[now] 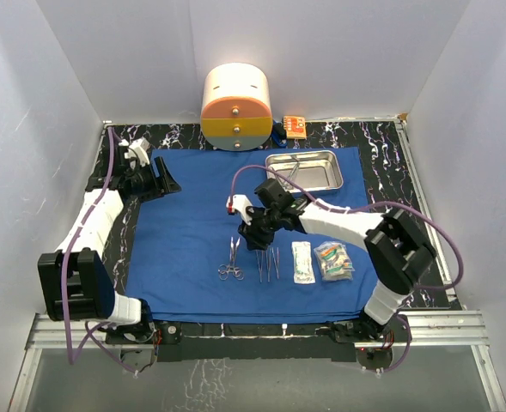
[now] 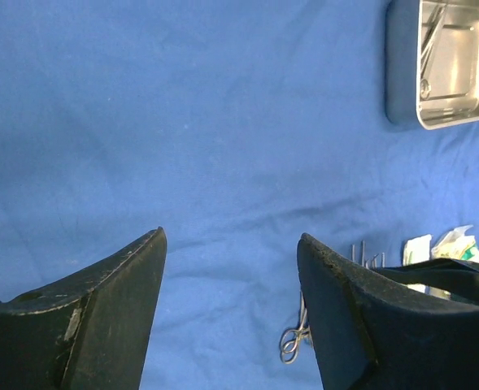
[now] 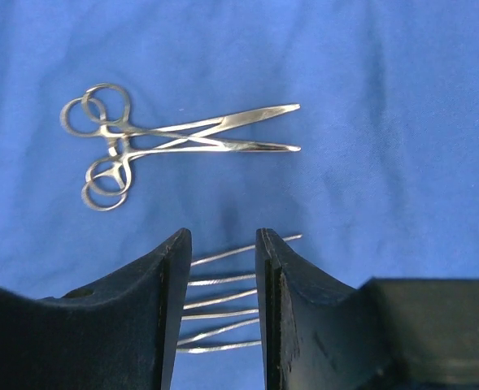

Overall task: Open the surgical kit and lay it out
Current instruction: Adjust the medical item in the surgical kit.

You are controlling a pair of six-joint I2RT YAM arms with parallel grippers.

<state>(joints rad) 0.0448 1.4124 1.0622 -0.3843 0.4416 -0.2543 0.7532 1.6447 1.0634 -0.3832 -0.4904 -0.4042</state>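
Observation:
The royal-blue cloth point(image 1: 192, 223) lies spread flat on the table. A steel tray point(image 1: 304, 170) rests at its far right with an instrument inside. Near the front lie two ring-handled forceps or scissors point(image 1: 232, 260), a row of thin metal tools point(image 1: 268, 263) and two clear packets point(image 1: 302, 262) point(image 1: 334, 262). My right gripper point(image 1: 257, 243) hovers over the thin tools point(image 3: 223, 296), open point(image 3: 223, 236), gripping nothing; the ring-handled pair point(image 3: 182, 134) lies just beyond. My left gripper point(image 1: 168, 182) is at the cloth's far left, open wide point(image 2: 232, 236) over bare cloth, with the tray point(image 2: 455, 65) ahead to its right.
A round cream-and-orange drawer container point(image 1: 235, 107) and a small orange box point(image 1: 295, 126) stand at the back edge. White walls close in the table on three sides. Black marbled tabletop point(image 1: 381, 163) shows around the cloth.

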